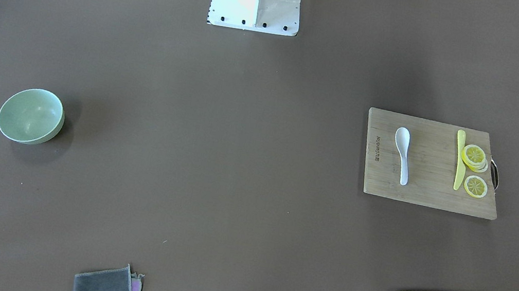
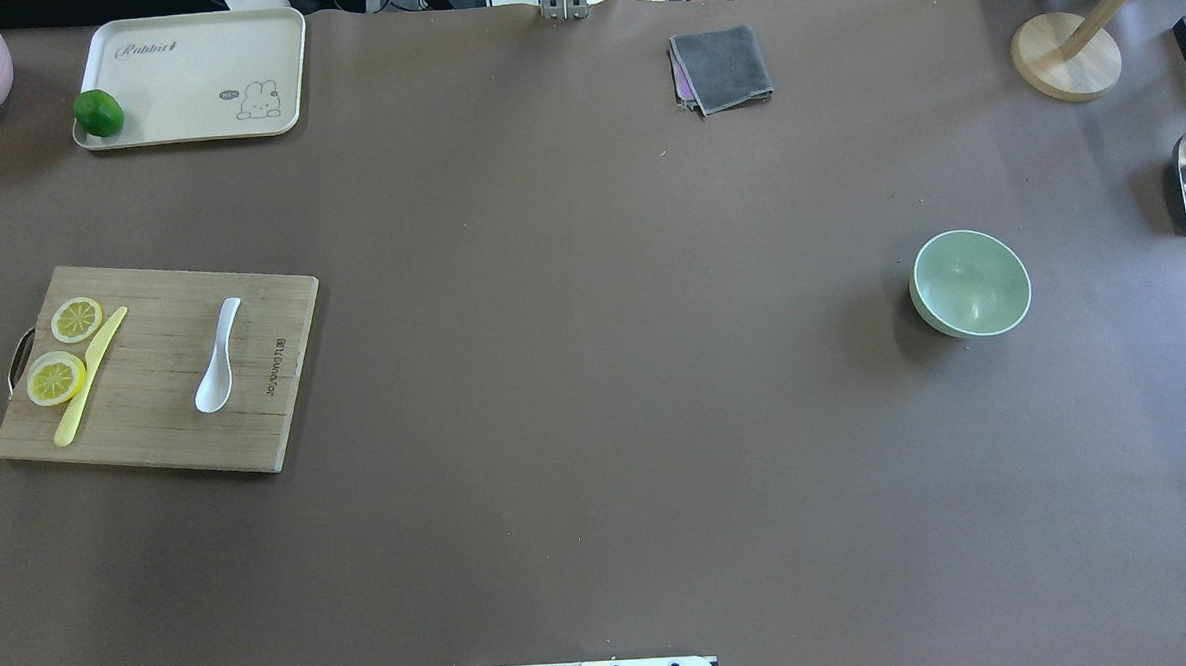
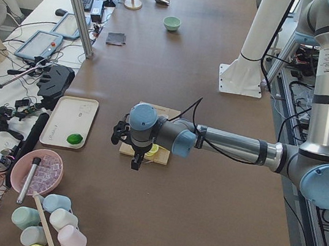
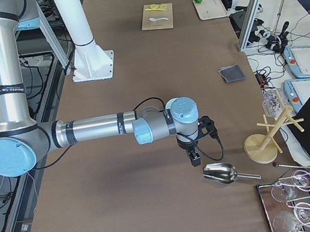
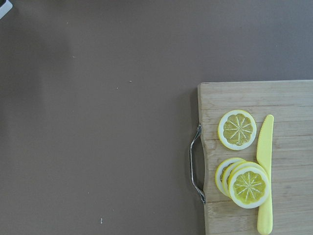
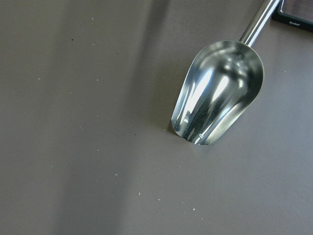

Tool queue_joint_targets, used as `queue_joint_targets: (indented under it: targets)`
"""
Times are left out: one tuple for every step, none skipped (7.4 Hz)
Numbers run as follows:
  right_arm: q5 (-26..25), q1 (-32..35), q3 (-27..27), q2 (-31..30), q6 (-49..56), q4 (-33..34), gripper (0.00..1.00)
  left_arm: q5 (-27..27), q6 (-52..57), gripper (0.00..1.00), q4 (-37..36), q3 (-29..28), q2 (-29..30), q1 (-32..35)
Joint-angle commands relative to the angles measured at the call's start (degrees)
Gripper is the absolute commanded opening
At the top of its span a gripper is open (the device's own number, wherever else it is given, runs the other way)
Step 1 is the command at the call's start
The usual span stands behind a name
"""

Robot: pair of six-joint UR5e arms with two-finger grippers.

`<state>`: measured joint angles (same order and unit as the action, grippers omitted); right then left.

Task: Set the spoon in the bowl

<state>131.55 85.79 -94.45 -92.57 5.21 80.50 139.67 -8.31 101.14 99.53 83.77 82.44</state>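
Spoon (image 2: 217,357) on engraved board (image 2: 157,432), bowl (image 2: 971,283) well apart, tray (image 2: 190,50) lettered "Rabbit"; we cannot tell whether the left pincer (image 3: 136,161) or right pincer (image 4: 194,157) is spread.

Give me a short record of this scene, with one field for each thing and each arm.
spoon: lying on the board, scoop end toward the robot
bowl: upright, empty, at the robot's right
board: at the robot's left; also holds lemon slices and a yellow knife
left fingers: over the board's handle end; open or shut cannot be told
right fingers: near a metal scoop; open or shut cannot be told
task: not begun
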Motion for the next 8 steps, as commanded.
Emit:
queue_joint_targets:
  targets:
    - [-0.32, -0.01, 0.06, 0.45, -0.81, -1.74, 1.0, -0.01, -0.13, 0.98, -0.06, -0.31, -0.19, 0.09]
    - [-0.93, -0.01, 0.15, 2.29, -0.82, -2.54, 1.0, -0.01, -0.04, 0.98, -0.06, -0.56, -0.19, 0.0]
    - [-1.03, -1.05, 0.76, 3.78, -0.82, -2.89, 1.0, 0.08, -0.39, 0.98, -0.06, -1.35, 1.21, -0.17]
    - [-0.77, -2.98, 4.85, 7.54, -0.91, -3.33, 1.0, 0.08, -0.57, 0.98, -0.06, -1.71, 2.35, -0.35]
    - [-0.94, -5.87, 6.46, 8.62, -0.91, -5.86, 1.0, 0.08, -2.22, 0.98, 0.55, -1.1, 3.49, -0.96]
    - [-0.68, -8.86, 6.65, 9.76, -4.04, -8.15, 1.0, -0.01, -9.63, 0.98, 1.68, -1.1, 6.46, -3.58]
    - [-0.85, -13.24, 6.04, 12.21, -14.86, -8.34, 1.0, -0.18, -18.58, 0.98, 1.87, -1.27, 11.19, -8.48]
    - [-1.11, -17.2, 5.69, 14.06, -24.19, -9.82, 1.0, -4.8, -24.85, 0.98, 1.96, -0.92, 14.72, -13.66]
